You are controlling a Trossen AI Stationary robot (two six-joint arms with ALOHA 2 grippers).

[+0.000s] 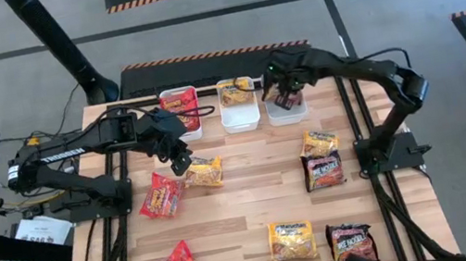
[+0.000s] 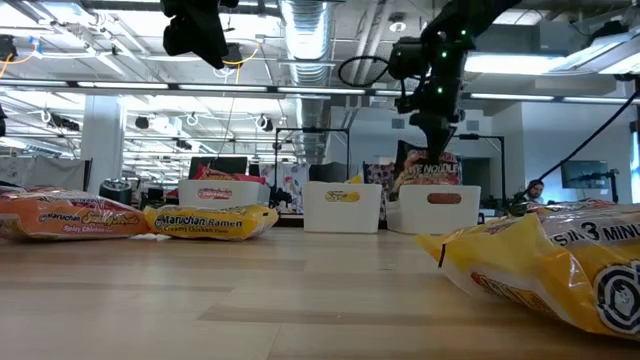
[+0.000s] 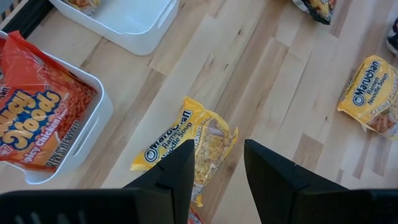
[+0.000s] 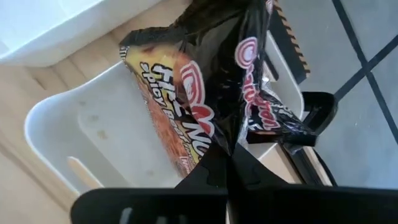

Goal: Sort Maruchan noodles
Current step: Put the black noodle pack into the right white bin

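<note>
Left gripper [image 3: 216,171] parted, right gripper [image 4: 229,163] clamped

"Maruchan Ramen" reads on the yellow packet [image 2: 211,221]; "Maruchan" on another yellow packet [image 3: 186,146].

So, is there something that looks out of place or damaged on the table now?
Nothing looks damaged or spilled. The loose noodle packets, such as the yellow packet under the open left gripper, lie flat and whole on the table. The right gripper holds a dark packet over the right white tray, crumpled only where it is pinched.
</note>
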